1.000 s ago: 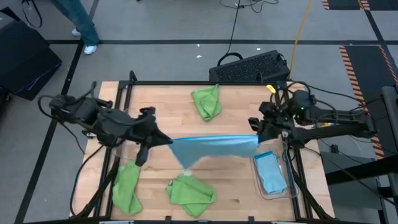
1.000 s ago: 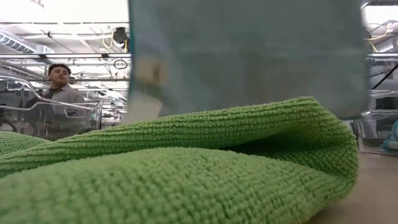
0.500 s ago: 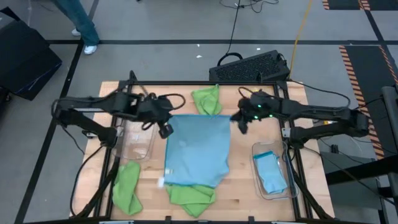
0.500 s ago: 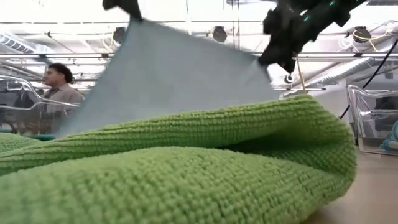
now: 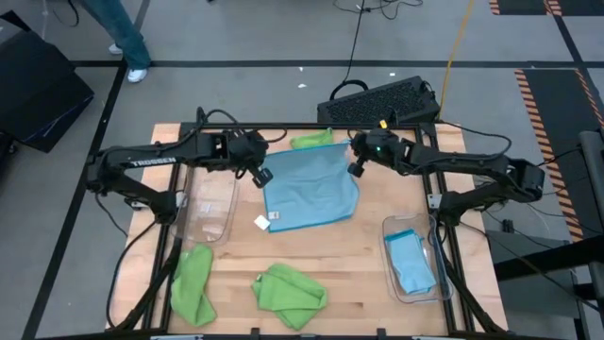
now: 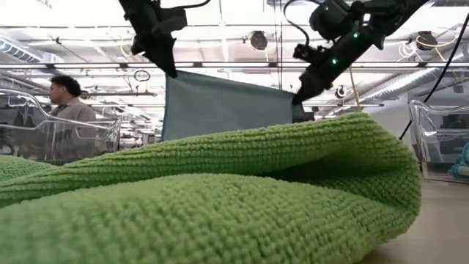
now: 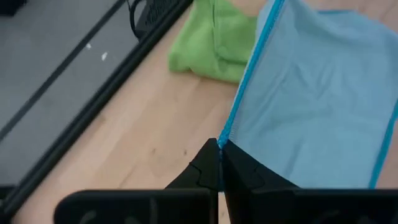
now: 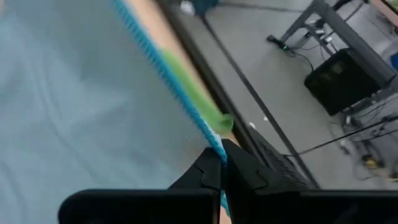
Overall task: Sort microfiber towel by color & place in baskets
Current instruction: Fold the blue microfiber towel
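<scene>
Blue towel: spread flat and held up by two corners over the far middle of the desk, its near edge and white tag trailing on the wood.
Left gripper: jaws pinched shut on the towel's far-left corner, the blue hem coming straight out of the tips in the left wrist view.
Right gripper: jaws clamped on the far-right corner in the same way.
Right basket: near right of the desk, one folded blue towel already lying in it.
Left basket: just left of the held towel, nothing visible inside.
Green towels: one at the far edge, partly under the blue cloth; two at the near edge, none in a basket.
Step in hand: judged as laying out or folding the blue towel before binning it.
Next move: probably bring the held corners toward the near edge to fold it, then carry it to the right basket with the other blue one.
</scene>
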Controlling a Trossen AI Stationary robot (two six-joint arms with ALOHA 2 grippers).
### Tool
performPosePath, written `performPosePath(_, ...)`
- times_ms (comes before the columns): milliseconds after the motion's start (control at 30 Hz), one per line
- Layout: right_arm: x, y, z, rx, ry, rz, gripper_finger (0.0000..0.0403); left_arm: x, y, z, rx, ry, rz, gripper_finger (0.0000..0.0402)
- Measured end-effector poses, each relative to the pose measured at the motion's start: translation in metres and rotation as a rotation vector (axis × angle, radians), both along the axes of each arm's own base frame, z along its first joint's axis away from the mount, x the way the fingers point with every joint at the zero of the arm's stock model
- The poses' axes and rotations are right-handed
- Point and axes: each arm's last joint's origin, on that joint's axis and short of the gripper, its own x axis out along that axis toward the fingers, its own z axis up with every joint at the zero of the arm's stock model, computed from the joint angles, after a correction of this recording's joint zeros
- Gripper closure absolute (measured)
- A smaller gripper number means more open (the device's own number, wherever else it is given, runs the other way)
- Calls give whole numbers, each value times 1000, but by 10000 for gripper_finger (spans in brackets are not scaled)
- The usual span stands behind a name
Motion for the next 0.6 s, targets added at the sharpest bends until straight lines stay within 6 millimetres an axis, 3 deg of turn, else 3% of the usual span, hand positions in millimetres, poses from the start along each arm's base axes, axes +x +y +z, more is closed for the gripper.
performPosePath(167, -4, 3, -11, 7, 170, 115, 403, -1, 4, 0, 19, 13, -15, 396)
performPosePath(367, -5, 8, -17, 95, 216, 255, 403, 1, 6, -6, -3, 56, -27, 398)
performPosePath(600, -15, 19, -28, 259, 312, 347, 403, 17, -13, -25, -162, 125, -314, 398)
